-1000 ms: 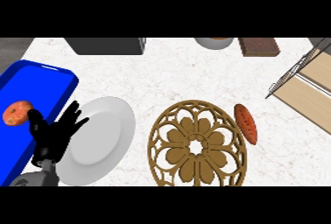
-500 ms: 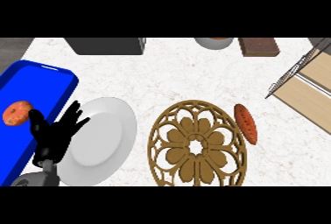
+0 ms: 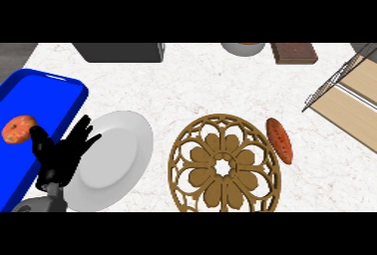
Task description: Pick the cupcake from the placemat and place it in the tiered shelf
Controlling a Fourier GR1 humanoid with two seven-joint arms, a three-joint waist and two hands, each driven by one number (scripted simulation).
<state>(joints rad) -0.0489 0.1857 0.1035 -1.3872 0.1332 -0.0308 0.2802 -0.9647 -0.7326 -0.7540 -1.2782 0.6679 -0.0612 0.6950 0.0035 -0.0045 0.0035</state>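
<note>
The cupcake (image 3: 278,140) shows as a narrow orange-brown oval at the right edge of the brown openwork placemat (image 3: 221,167), partly off its rim. The tiered shelf (image 3: 346,102), wire frame with pale wooden boards, stands at the right edge, up and to the right of the cupcake. My left hand (image 3: 57,158) rests open at the lower left, fingers up, over the seam between the blue tray and the white plate, far from the cupcake. It holds nothing. My right hand shows nowhere.
A blue tray (image 3: 40,94) lies at the left with a round orange pastry (image 3: 18,129) on it. A white plate (image 3: 121,149) sits beside the placemat. Along the back stand a dark grey box (image 3: 117,51), a bowl (image 3: 243,48) and a brown block (image 3: 293,52).
</note>
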